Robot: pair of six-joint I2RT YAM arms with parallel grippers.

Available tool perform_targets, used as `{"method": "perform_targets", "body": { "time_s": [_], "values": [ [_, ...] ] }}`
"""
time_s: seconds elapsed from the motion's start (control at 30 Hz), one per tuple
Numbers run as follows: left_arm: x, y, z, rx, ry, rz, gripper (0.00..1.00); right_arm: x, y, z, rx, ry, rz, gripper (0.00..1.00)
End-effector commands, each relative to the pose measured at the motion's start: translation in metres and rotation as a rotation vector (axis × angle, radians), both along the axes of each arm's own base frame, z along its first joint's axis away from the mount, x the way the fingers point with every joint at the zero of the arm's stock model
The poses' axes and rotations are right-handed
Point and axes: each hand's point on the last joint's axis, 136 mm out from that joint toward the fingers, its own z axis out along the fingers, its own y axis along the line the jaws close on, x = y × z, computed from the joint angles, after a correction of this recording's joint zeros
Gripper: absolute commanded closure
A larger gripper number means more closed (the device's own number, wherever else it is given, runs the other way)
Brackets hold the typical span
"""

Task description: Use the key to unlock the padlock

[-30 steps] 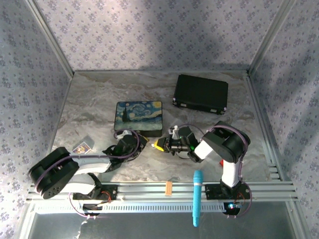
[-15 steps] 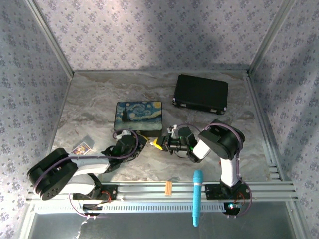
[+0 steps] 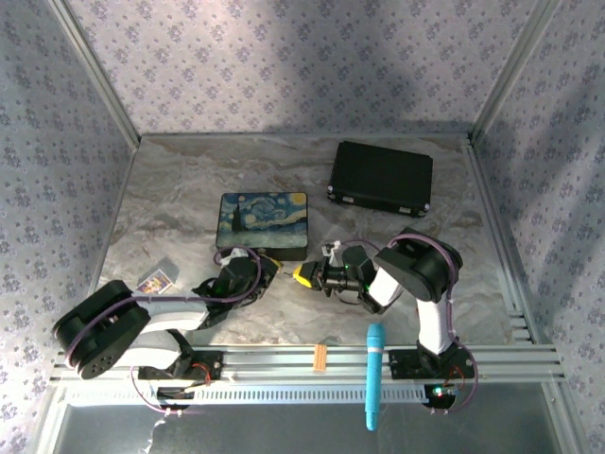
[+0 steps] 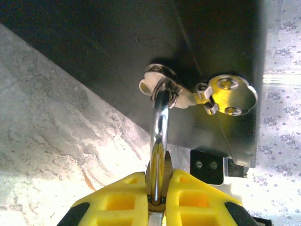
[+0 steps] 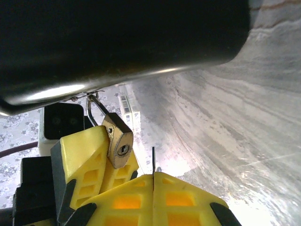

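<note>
Lower centre: left gripper (image 4: 157,190) clamped on the padlock (image 4: 159,117), body hidden behind its fingers; right gripper (image 5: 153,181) pinched on the key (image 5: 153,160), an edge-on sliver, mostly hidden.

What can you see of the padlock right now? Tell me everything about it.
The padlock is tiny, with a brass-coloured rectangular body and a thin silvery shackle. The shackle hooks through the metal latch on the dark tin, so the lock sits tilted. The yellow left claw pinches it. Its keyhole faces the right claw, which holds the key edge-on, not yet inserted.
</note>
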Motion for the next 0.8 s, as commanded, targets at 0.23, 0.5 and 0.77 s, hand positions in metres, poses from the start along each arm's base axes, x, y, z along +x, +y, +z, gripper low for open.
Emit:
{"method": "perform_targets", "body": {
  "time_s": [0.23,0.5,0.77],
  "values": [
    [0.003,-0.003,0.011,-0.078,-0.014,0.020,1.00,0.008,0.001,0.017,0.039,-0.057,-0.024,1.00],
    [0.002,-0.002,0.007,-0.086,0.004,0.031,1.00,0.009,0.000,0.023,0.046,-0.074,-0.036,1.00],
    [0.003,-0.002,0.005,-0.108,0.011,0.039,1.00,0.012,0.006,0.031,0.067,-0.087,-0.017,1.00]
  ]
}}
